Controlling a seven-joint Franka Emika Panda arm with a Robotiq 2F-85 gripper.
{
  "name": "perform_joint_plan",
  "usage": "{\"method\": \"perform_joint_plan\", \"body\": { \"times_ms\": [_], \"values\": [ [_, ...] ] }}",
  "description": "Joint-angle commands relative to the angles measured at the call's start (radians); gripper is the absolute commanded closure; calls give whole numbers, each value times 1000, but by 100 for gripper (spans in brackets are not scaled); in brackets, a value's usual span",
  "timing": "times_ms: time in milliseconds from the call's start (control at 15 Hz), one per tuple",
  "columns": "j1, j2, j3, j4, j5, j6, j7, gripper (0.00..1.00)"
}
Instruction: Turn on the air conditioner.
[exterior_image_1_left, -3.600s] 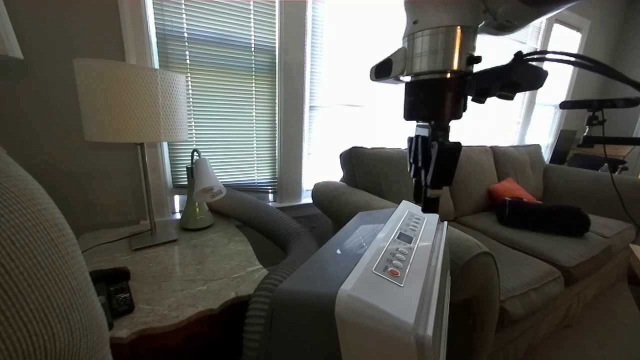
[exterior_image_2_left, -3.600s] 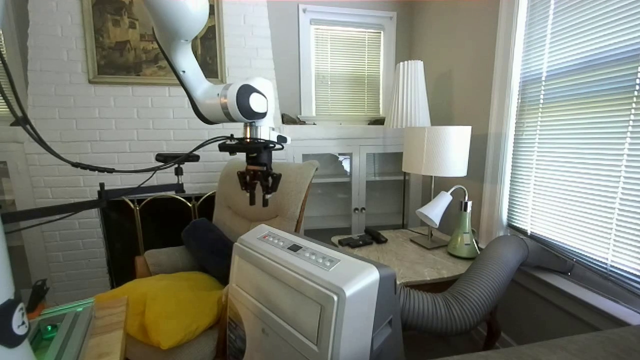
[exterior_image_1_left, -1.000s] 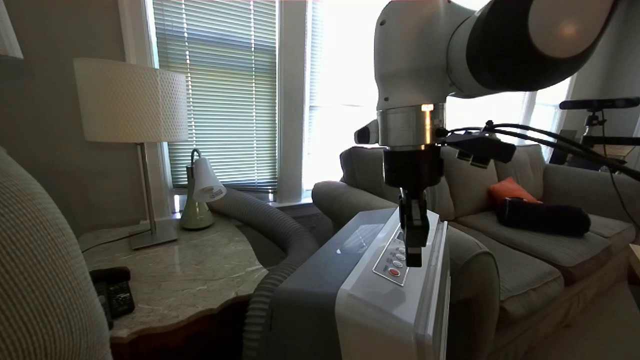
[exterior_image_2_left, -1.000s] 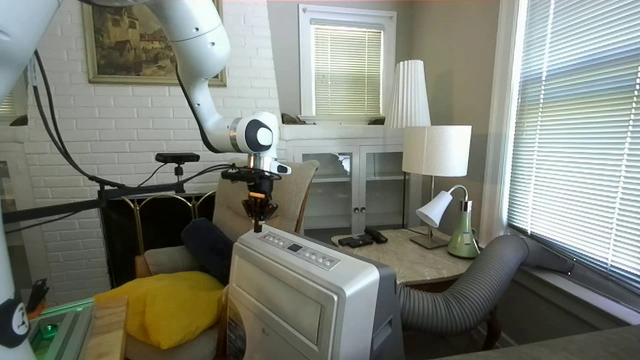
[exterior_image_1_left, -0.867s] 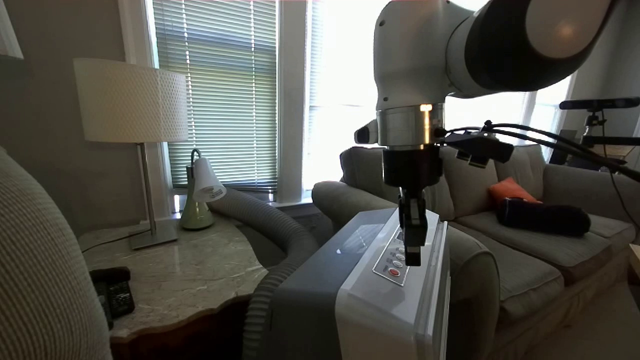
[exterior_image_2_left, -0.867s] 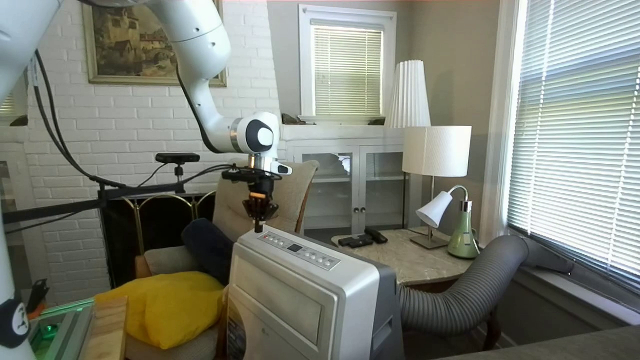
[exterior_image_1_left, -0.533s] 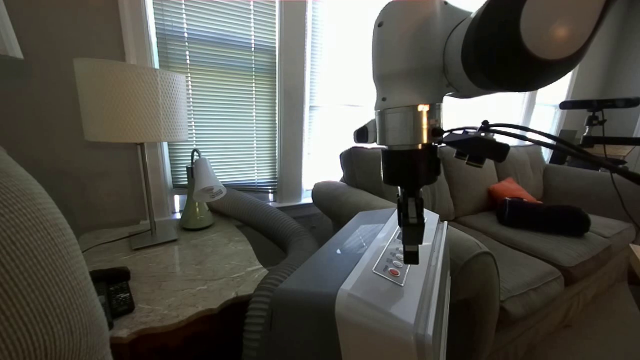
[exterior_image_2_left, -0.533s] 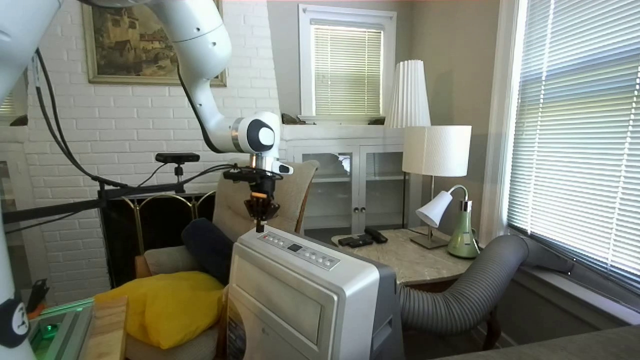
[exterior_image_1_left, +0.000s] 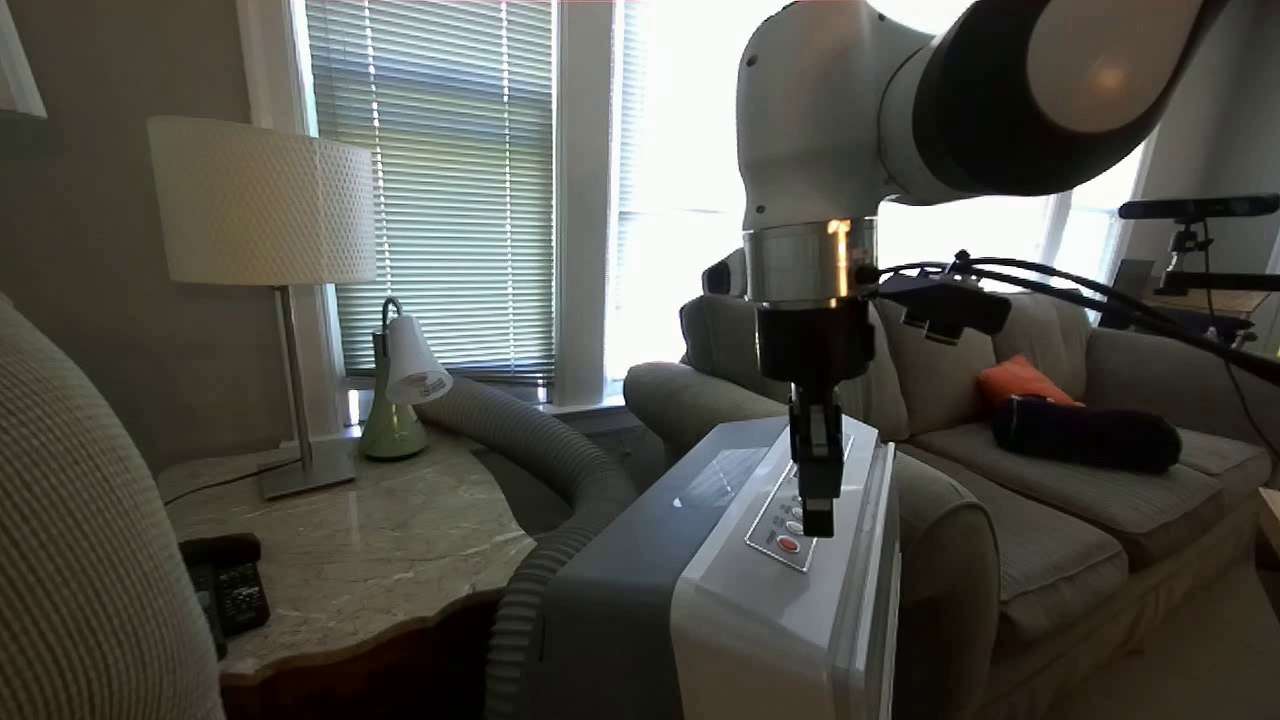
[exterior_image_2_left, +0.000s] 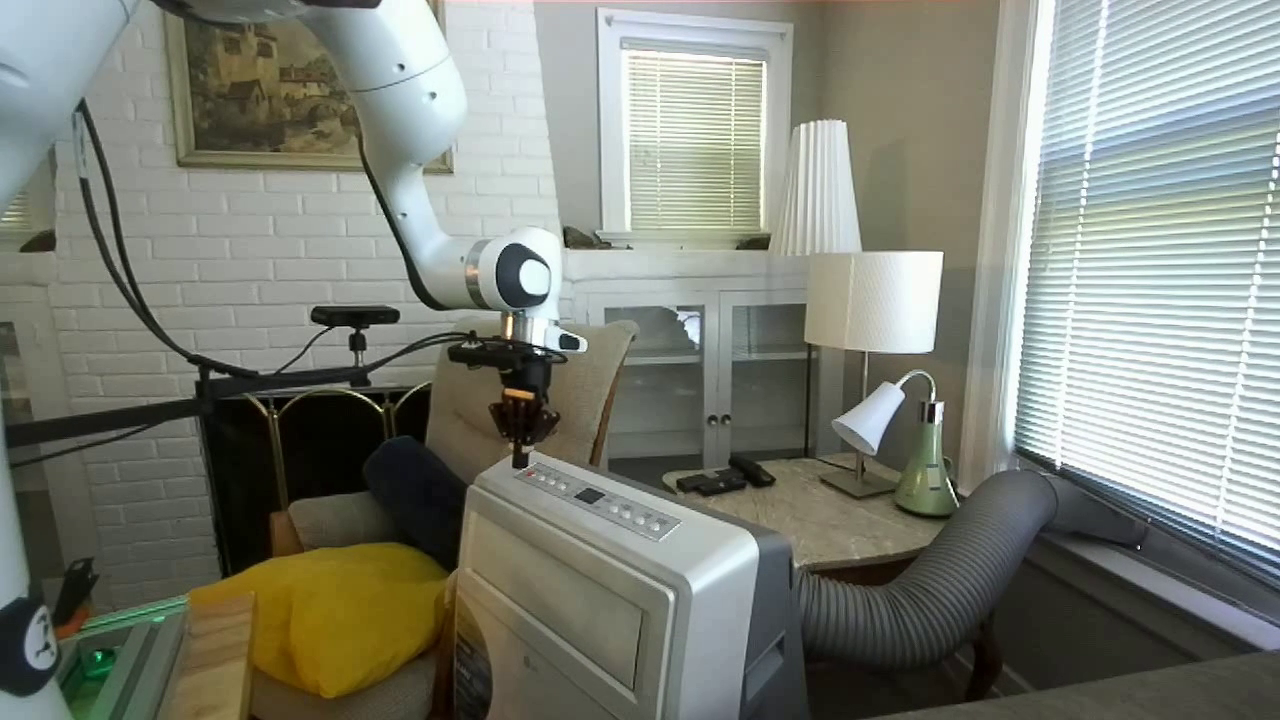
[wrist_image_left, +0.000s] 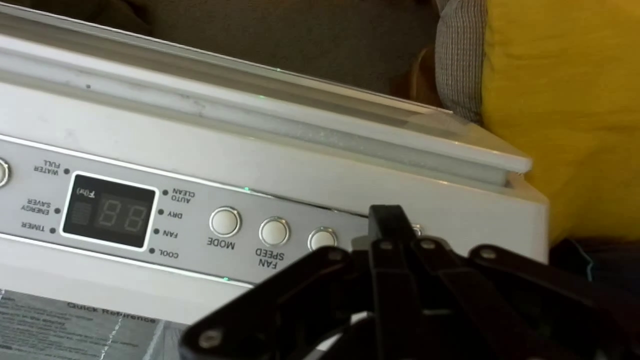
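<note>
The air conditioner (exterior_image_1_left: 740, 620) is a boxy unit with a white front and grey sides; it also shows in an exterior view (exterior_image_2_left: 560, 580). Its sloped control panel carries small round buttons and a display (wrist_image_left: 108, 210) with faint, unlit-looking digits. The red button (exterior_image_1_left: 788, 544) sits at one end of the panel. My gripper (exterior_image_1_left: 818, 525) is shut and empty, pointing down at the panel's red-button end, beside that button. In the wrist view the fingertips (wrist_image_left: 387, 215) cover part of the panel, and one button ring (wrist_image_left: 417, 230) peeks out behind them. I cannot tell whether the fingertips touch the panel.
The grey ribbed hose (exterior_image_2_left: 900, 610) runs from the unit to the window. A marble-topped table (exterior_image_1_left: 380, 540) with lamps and a phone stands beside it. The sofa (exterior_image_1_left: 1060, 540) is on the other side. An armchair (exterior_image_2_left: 590, 400) with a yellow cushion (exterior_image_2_left: 340, 620) stands close by.
Compared with 3.6 s ago, my gripper has come down to the panel and its fingers have shut. In the last second it has shifted slightly towards the red button.
</note>
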Motion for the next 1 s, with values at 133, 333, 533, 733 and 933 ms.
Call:
{"method": "perform_joint_plan", "body": {
  "times_ms": [133,333,533,733,933],
  "values": [
    [16,37,-19,48,-28,-36,37,100],
    [16,46,-23,57,-28,-29,35,100],
    [17,53,-24,67,-28,-29,33,100],
    [16,56,-22,72,-25,-30,29,100],
    [17,61,-22,79,-24,-32,28,100]
  ]
}}
